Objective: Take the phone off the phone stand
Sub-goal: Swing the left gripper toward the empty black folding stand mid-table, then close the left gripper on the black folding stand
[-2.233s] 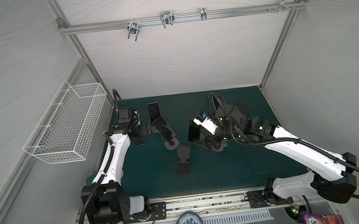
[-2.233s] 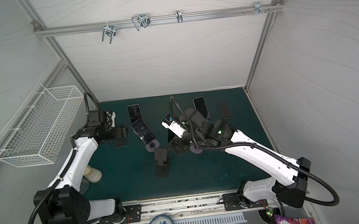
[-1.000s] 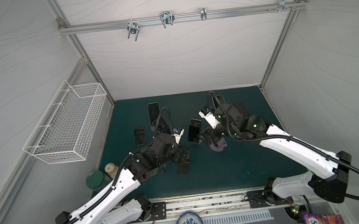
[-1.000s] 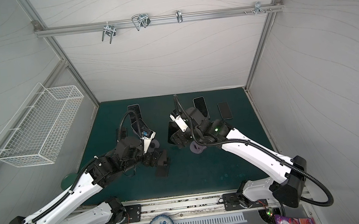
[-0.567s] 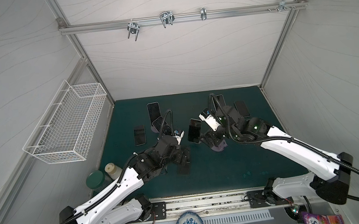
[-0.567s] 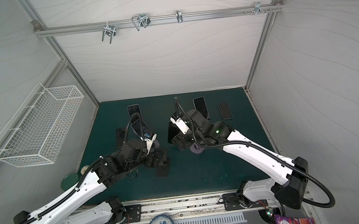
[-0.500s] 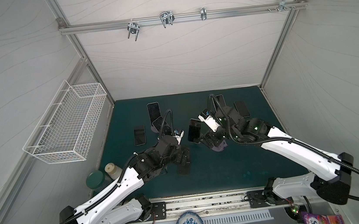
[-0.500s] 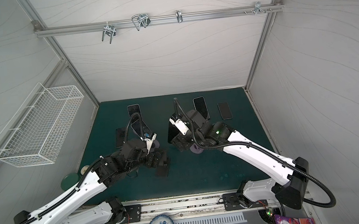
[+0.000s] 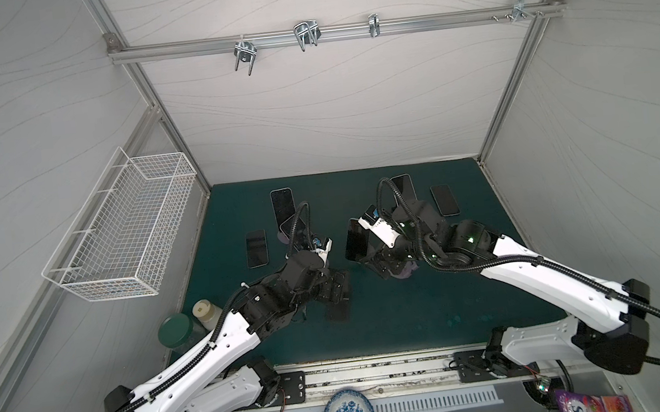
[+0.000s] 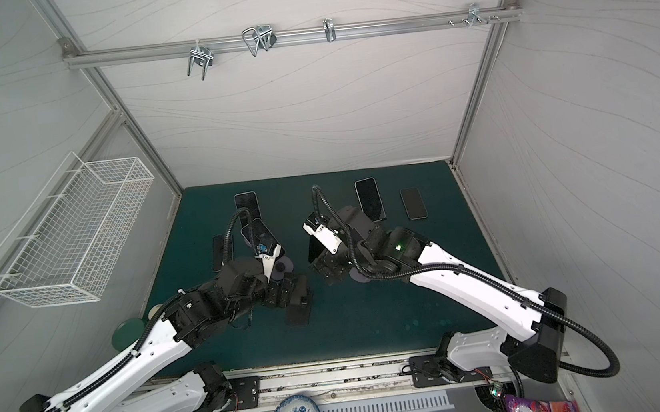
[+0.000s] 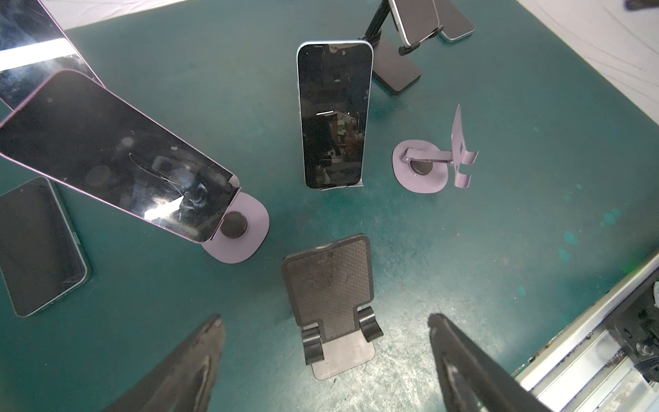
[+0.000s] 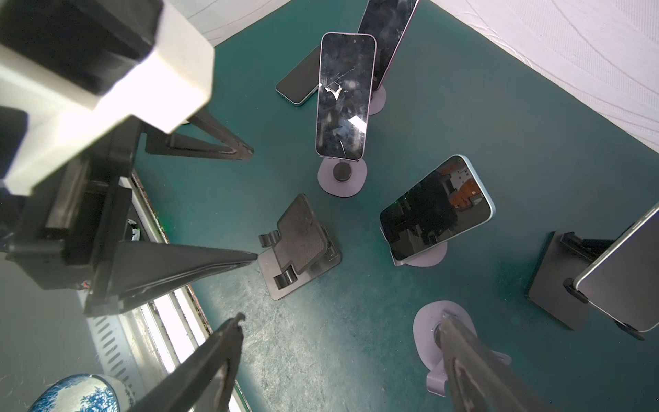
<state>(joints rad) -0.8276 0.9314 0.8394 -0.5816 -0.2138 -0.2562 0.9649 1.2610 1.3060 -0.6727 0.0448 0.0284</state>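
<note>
Blue-edged phone stands propped ahead of the left gripper, whose jaws gape empty.

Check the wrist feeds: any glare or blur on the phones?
Left wrist view: white glare streaks the purple-edged dark-glass phone; the blue-edged dark-glass phone reads sharp. Right wrist view: a white-and-black arm housing looms blurred, overexposed.
</note>
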